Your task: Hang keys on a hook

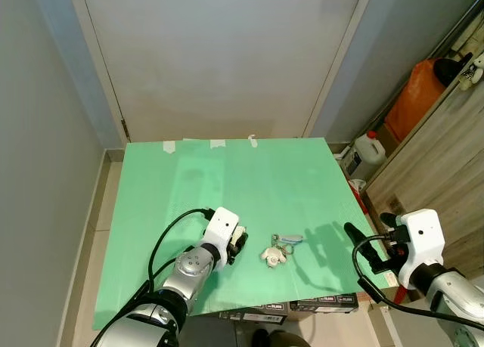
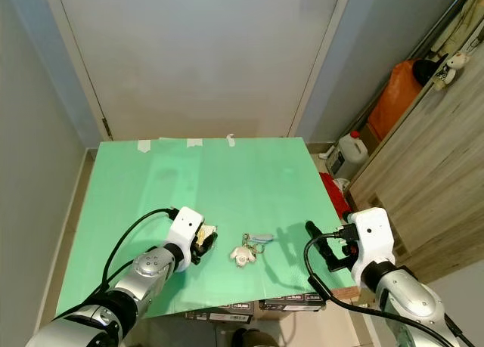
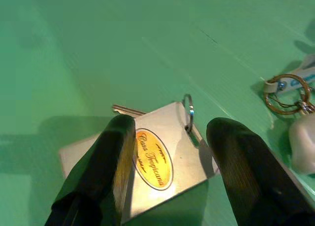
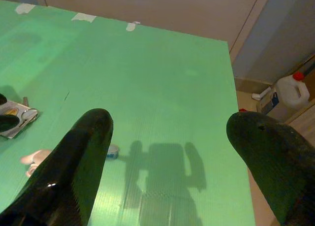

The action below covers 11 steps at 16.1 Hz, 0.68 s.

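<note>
The left gripper (image 3: 170, 152) sits low over the near-left part of the green table (image 1: 227, 173), fingers spread to either side of a silver key tag (image 3: 162, 159) with a yellow oval label, ring and key attached; the fingers are not yet closed on it. A second key bunch (image 1: 278, 250) with a pale charm lies just right of it. The right gripper (image 4: 172, 152) hovers at the near-right table edge, released and empty. The step in hand is judged to be the pickup. Next move: close on the tag, lift, then locate a hook.

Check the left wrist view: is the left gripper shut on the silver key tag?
No: the left gripper is open, its fingers straddling the silver key tag on the green board.
</note>
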{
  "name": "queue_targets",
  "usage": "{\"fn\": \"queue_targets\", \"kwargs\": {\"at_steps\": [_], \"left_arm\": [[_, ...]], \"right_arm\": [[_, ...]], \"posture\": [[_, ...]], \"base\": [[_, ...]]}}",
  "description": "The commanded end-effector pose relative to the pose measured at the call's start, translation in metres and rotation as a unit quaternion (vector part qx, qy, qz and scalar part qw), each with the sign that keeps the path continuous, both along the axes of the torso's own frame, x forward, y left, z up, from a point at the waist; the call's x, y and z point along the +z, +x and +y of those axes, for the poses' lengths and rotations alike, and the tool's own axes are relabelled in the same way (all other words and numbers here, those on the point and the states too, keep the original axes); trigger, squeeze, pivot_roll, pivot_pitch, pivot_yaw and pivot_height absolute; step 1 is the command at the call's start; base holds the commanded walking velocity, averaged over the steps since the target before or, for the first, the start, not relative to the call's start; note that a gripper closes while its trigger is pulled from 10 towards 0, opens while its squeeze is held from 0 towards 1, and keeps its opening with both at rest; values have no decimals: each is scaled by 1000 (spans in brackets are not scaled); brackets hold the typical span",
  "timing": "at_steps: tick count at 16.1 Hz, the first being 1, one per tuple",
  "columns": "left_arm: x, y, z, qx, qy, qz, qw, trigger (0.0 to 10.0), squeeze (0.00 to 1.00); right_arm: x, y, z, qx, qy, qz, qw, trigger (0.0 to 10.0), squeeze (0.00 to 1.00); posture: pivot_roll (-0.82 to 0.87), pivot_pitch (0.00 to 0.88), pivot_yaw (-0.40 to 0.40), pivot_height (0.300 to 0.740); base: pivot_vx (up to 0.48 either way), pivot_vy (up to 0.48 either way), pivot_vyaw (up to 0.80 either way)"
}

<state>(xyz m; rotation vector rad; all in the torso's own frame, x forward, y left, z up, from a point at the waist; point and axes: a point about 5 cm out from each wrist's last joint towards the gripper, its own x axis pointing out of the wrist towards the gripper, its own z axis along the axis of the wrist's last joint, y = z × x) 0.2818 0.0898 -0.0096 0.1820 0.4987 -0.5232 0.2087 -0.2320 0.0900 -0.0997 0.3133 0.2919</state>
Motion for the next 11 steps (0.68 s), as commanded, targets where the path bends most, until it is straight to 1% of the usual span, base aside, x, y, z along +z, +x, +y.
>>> {"fn": "queue_targets", "kwargs": {"at_steps": [1,6,7,8,9,11], "left_arm": [[-2,-2,-3,-9,1,12,1000,10000,0],[-6,-6,-2,-20,20,21,999,10000,0],[-9,-8,-2,-25,25,29,999,10000,0],[-11,-10,-1,-25,25,34,999,10000,0],[-11,-10,-1,-17,14,42,999,10000,0],[-11,-10,-1,-24,19,44,999,10000,0]], "right_arm": [[3,-3,-5,-11,-5,2,1000,10000,0],[1,-4,-2,-11,-1,6,1000,10000,0],[1,-5,-2,-11,-1,8,1000,10000,0],[0,-6,-1,-11,0,9,1000,10000,0],[0,-7,-1,-11,-1,11,1000,10000,0],[0,-8,-2,-11,-2,13,1000,10000,0]], "posture": [[-246,86,-91,740],[-240,99,-95,740],[-239,103,-95,740],[-243,106,-93,740],[-246,108,-95,740],[-251,109,-96,740]], "base": [[0,0,0],[0,0,0],[0,0,0],[0,0,0],[0,0,0],[0,0,0]]}}
